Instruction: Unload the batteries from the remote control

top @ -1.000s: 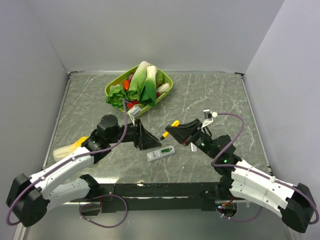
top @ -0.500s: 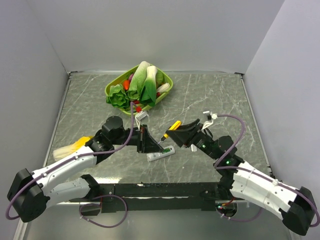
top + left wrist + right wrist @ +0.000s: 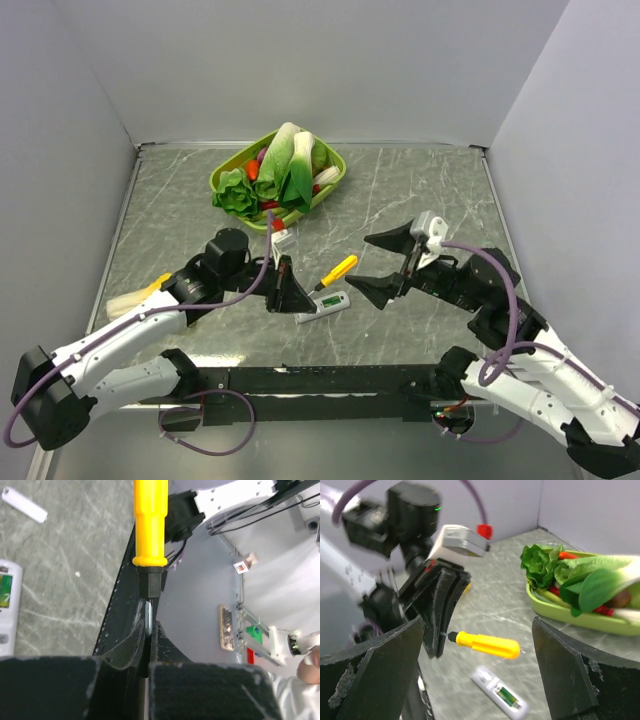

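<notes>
While left gripper [image 3: 148, 630] clamps screwdriver [image 3: 338, 268] shaft | right gripper [image 3: 358, 261] spread wide | remote control [image 3: 322, 304] — recess up

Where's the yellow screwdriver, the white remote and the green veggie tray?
Yellow-handled screwdriver [image 3: 338, 268], top view, middle of the handle.
Slim white plastic remote control [image 3: 322, 307], top view, its middle.
Lime-green plastic tray [image 3: 580, 622], right wrist view, near wall.

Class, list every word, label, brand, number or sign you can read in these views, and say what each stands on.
No text can be read in any view.
Small white tag with a red patch, left wrist view: too small to read.
Green battery in the remote control: light markings, too blurred to read.
</notes>
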